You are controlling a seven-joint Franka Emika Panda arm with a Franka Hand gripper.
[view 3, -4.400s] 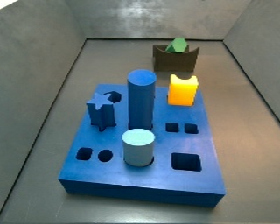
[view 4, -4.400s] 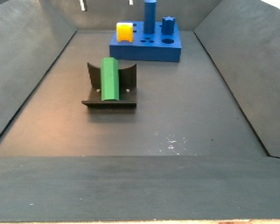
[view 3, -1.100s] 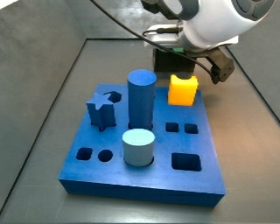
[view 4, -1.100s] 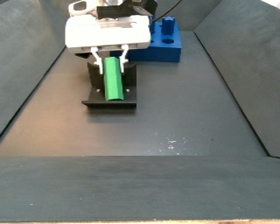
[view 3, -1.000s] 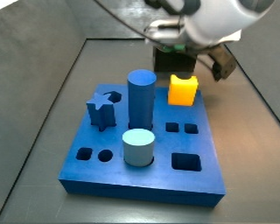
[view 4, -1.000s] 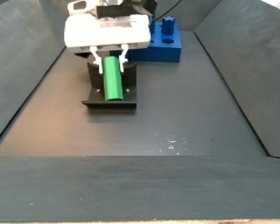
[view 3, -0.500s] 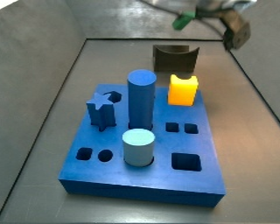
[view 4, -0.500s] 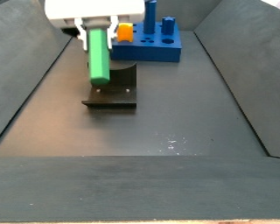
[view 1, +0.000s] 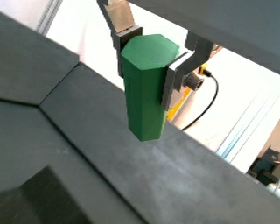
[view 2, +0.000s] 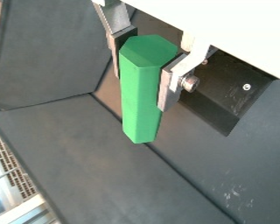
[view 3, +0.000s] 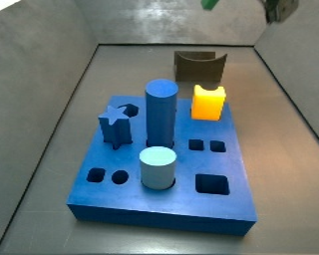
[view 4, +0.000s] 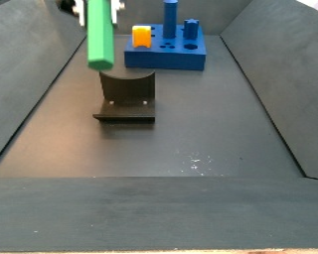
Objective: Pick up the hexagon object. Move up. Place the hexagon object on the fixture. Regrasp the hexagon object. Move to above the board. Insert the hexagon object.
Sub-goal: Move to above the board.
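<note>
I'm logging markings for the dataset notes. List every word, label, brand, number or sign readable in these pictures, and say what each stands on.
None: no text, number or sign can be read in any view.
The hexagon object, clamped in the gripper above the fixture, is plain green.
The board and the orange block are unmarked.
The fixture shows no label.

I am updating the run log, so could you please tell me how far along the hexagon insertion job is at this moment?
Done: the fixture stands empty, so the regrasp appears complete. In hand: the gripper, raised above the fixture, is shut on the hexagon object, whose upper end sits between the silver fingers in both wrist views. Left: moving it above the board and inserting it; which hole is for it I cannot tell.
</note>
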